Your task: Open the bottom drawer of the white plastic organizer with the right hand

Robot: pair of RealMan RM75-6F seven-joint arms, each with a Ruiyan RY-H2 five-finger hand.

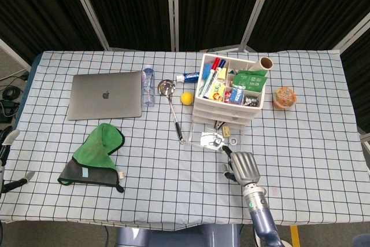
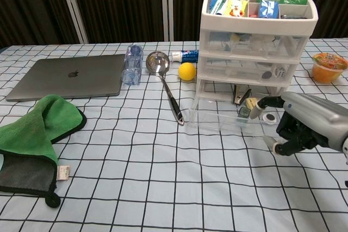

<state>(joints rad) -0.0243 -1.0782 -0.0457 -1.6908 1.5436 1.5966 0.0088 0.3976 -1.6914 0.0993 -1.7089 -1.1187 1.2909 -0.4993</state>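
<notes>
The white plastic organizer (image 1: 229, 91) (image 2: 255, 36) stands right of the table's middle, its top tray full of markers and packets. Its clear bottom drawer (image 1: 209, 140) (image 2: 228, 117) is slid out towards me, with small items inside. My right hand (image 1: 242, 166) (image 2: 302, 125) is at the drawer's front right corner; one finger lies over the rim and another stands apart in front of the drawer, not gripping it. My left hand (image 1: 7, 160) shows only as spread fingertips at the far left edge of the head view, holding nothing.
A steel ladle (image 1: 171, 107) (image 2: 165, 86) lies just left of the drawer, beside a yellow ball (image 2: 186, 71). Further left are a water bottle (image 2: 132, 63), a closed laptop (image 1: 106, 95) and a green cloth (image 1: 98, 152). An orange cup (image 1: 284, 98) sits right of the organizer.
</notes>
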